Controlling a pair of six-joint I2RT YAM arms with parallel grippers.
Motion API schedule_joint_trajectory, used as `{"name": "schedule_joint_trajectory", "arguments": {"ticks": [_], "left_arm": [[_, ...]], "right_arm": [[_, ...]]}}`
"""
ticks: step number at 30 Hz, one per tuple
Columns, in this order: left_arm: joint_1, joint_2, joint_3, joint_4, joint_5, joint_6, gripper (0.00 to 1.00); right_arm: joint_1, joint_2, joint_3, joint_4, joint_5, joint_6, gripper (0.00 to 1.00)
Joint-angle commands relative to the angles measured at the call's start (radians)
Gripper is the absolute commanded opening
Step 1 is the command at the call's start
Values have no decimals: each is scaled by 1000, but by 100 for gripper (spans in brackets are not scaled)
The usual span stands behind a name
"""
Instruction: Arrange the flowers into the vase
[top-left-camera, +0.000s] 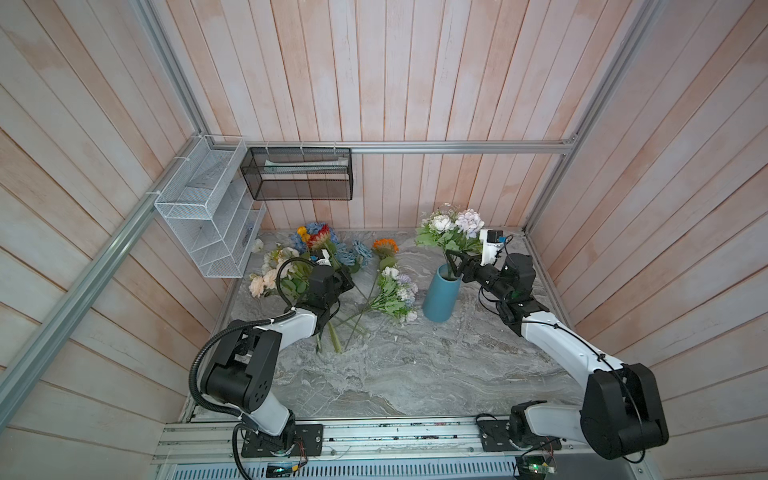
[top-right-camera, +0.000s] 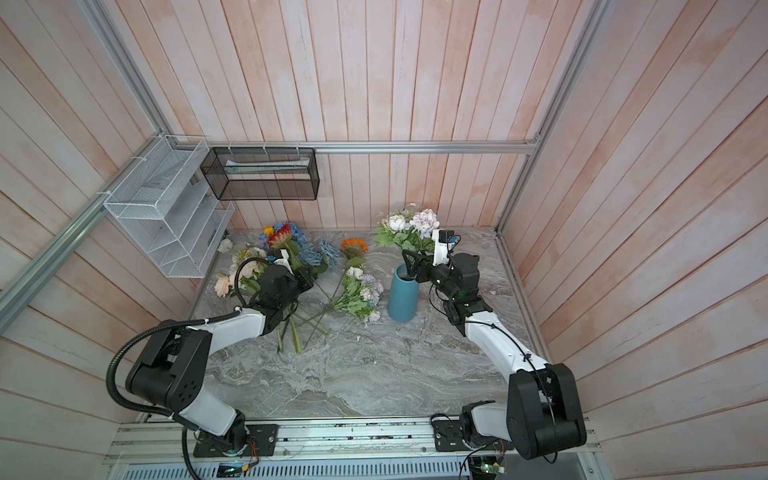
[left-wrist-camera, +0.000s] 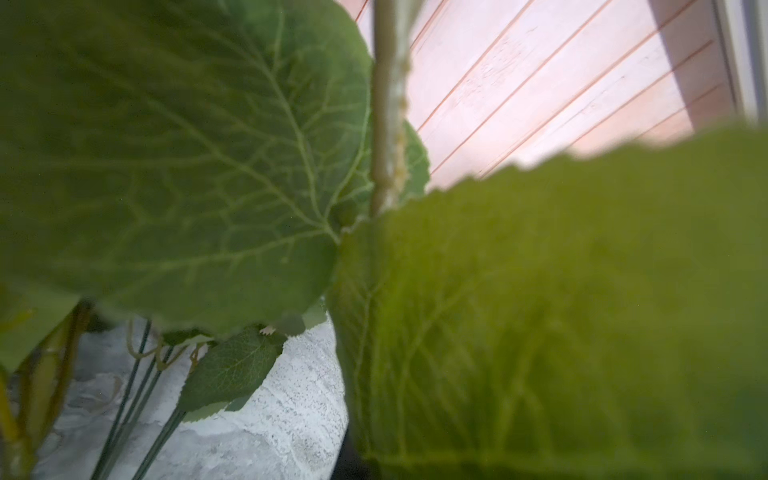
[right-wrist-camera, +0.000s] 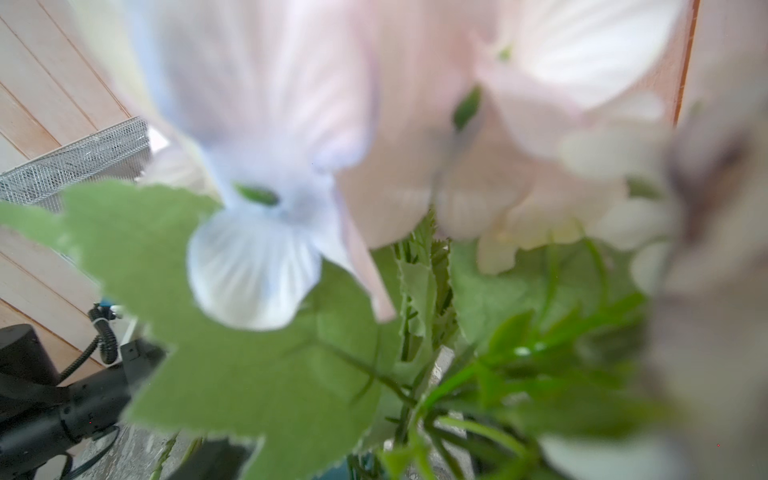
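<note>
Black fingers of my right gripper (top-left-camera: 454, 262) stand spread either side of the green stems (top-left-camera: 447, 255), just above the mouth of the blue vase (top-left-camera: 440, 297), right of centre in both top views. I cannot tell whether they press those stems. Above them, white and lilac blooms (top-left-camera: 455, 224) rise from the vase, and pale petals (right-wrist-camera: 270, 124) blur across the right wrist view.

My left gripper (top-left-camera: 345, 277) is pressed together, buried in the flowers (top-left-camera: 316, 249) heaped at the upper left of the marble table (top-left-camera: 415, 374). It has caught a flower stem. A thick stalk (left-wrist-camera: 382, 124) and broad leaves (left-wrist-camera: 187, 166) fill the left wrist view.

Between heap and vase lie an orange daisy (top-left-camera: 384, 245) and a lilac sprig bunch (top-left-camera: 397, 291).
</note>
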Motion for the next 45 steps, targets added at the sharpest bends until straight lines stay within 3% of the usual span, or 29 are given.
{"name": "schedule_joint_trajectory", "arguments": {"ticks": [1,8,17,22,28,35,45], "left_arm": [[4,-112,-15,-49,-34,172,0],[-15,-312,-17,-36,-129,364,0],[-118,-385,32,108,113,401,0],[-211,-336,89,198,181,362,0],[-322,-249,195,338,205,435,0],[-366,-93,352,431,281,441,0],[-440,79,458,408,252,572,0]], "right_arm": [[-1,-17,-2,1,3,-8,70],[-2,-16,-5,2,2,-7,70],[-1,-7,-8,11,6,9,70],[-2,-9,-10,11,13,14,70],[-1,-12,-11,8,16,18,70],[-1,-20,-13,8,18,20,70],[0,-27,-18,8,25,10,70]]}}
